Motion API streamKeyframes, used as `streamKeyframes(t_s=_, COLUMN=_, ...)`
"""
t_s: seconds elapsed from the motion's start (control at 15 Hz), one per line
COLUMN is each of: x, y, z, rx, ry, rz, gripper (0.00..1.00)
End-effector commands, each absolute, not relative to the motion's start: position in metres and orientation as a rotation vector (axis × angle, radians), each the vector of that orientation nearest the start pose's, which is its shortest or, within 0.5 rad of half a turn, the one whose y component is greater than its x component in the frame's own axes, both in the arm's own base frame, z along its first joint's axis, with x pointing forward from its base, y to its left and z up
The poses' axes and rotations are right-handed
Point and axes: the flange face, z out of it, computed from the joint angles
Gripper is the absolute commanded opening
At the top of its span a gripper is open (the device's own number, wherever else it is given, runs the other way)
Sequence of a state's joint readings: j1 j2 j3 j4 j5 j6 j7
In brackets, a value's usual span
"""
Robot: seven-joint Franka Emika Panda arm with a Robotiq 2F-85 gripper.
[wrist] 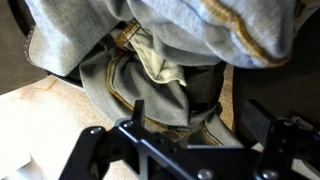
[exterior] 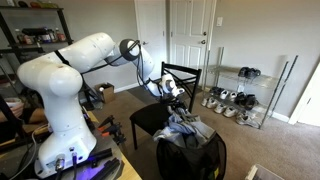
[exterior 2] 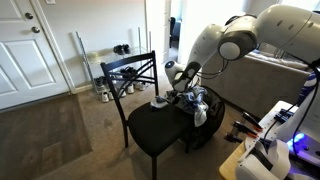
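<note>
My gripper (exterior: 172, 93) hangs over a heap of grey-blue jeans (exterior: 186, 127) that lies on top of a black hamper (exterior: 190, 157) beside a black chair (exterior: 148, 118). In the other exterior view the gripper (exterior 2: 184, 93) is at the chair's (exterior 2: 150, 130) far edge, just above the jeans (exterior 2: 198, 104). In the wrist view the jeans (wrist: 150, 60) fill much of the picture, with a waistband and pale lining showing. The gripper's (wrist: 200, 115) two fingers stand wide apart, close over the cloth and holding nothing.
A metal shoe rack (exterior: 240, 95) with several shoes stands by the wall near white doors (exterior: 190, 40). A dark shelf unit (exterior: 30, 45) stands behind the arm. A couch (exterior 2: 265, 80) is behind the hamper. A table edge with gear (exterior 2: 265, 150) is near the robot's base.
</note>
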State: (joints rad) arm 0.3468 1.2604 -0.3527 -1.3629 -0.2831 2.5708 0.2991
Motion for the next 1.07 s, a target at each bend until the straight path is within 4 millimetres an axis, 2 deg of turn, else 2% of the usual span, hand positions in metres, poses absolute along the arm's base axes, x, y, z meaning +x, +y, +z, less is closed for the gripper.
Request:
streamKeyframes(t_s=0.0, x=0.709, y=0.041, z=-0.029, rx=-3.628, ry=-0.304, rz=-0.069, gripper=1.00)
streamKeyframes(t_s=0.4, x=0.729, y=0.033, z=-0.042, rx=-3.742, ry=-0.179, rz=0.072, gripper=1.00)
streamKeyframes(t_s=0.47, x=0.730, y=0.031, z=-0.045, rx=-3.750, ry=-0.170, rz=0.101, gripper=1.00)
streamKeyframes(t_s=0.53, x=0.725, y=0.027, z=-0.033, rx=-3.759, ry=-0.160, rz=0.124, gripper=1.00)
streamKeyframes(t_s=1.0, x=0.728, y=0.010, z=-0.040, rx=-3.700, ry=-0.234, rz=0.146, gripper=1.00)
